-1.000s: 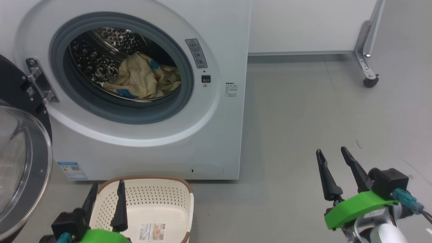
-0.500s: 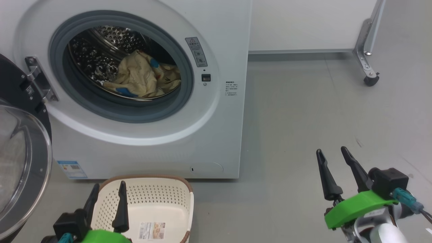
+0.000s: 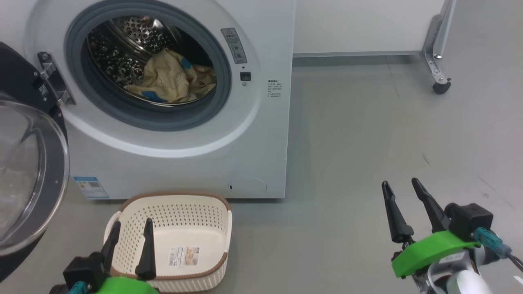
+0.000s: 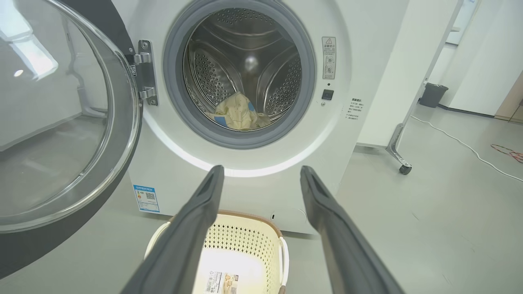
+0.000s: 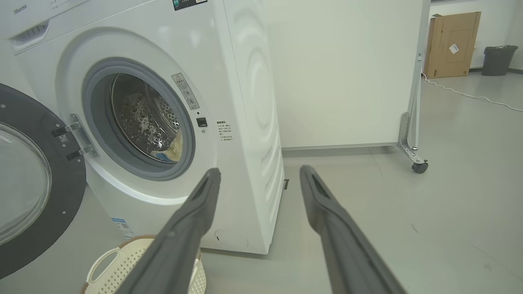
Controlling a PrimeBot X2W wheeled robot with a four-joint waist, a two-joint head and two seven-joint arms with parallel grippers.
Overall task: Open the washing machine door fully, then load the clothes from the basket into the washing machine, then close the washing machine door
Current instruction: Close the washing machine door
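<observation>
Washing machine (image 5: pixel 249 102): "Hisense" lettering (image 5: pixel 20 8) upper left; blue sticker (image 3: pixel 90 187) lower left, unreadable. Basket (image 3: pixel 184 220): printed label (image 3: pixel 184 256) on bottom. Left gripper (image 3: pixel 132 222), right gripper (image 3: pixel 399 182): both wide, empty.

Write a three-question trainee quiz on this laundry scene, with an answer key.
1. True or false: the basket holds no clothes.
2. Fill in: the washing machine door stands ____.
3. The clothes lie: A in the basket; B inside the washing machine; C draped over the door.
Key: 1 true; 2 open; 3 B.
</observation>
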